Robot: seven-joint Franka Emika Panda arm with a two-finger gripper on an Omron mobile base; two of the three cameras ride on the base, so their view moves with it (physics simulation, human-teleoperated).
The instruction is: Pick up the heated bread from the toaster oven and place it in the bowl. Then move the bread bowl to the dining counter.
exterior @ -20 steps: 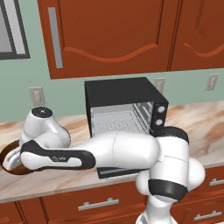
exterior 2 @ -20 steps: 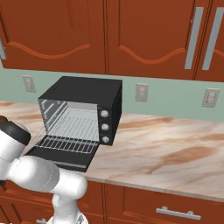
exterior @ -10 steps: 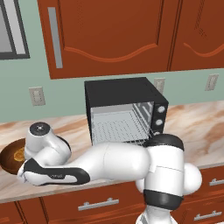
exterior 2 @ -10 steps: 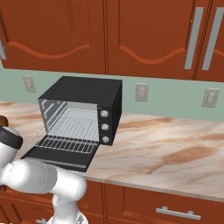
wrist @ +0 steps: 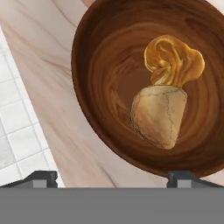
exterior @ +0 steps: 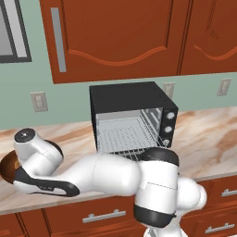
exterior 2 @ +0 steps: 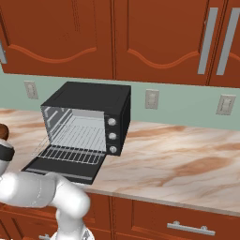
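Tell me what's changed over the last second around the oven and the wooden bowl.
The white arm has sunk lower over the round dark-brown wooden bowl at the counter's left end, so the hand's wrist now sits beside the bowl's rim. Nothing visibly grabbed or released. The black toaster oven stayed open, rack empty, and the bowl stayed put.

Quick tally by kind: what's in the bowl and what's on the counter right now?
Bowl: 1
Bun, lying in the bowl: 1
Knot-shaped pastry, in the bowl touching the bun: 1
Toaster oven, door down, rack bare: 1
Total: 4
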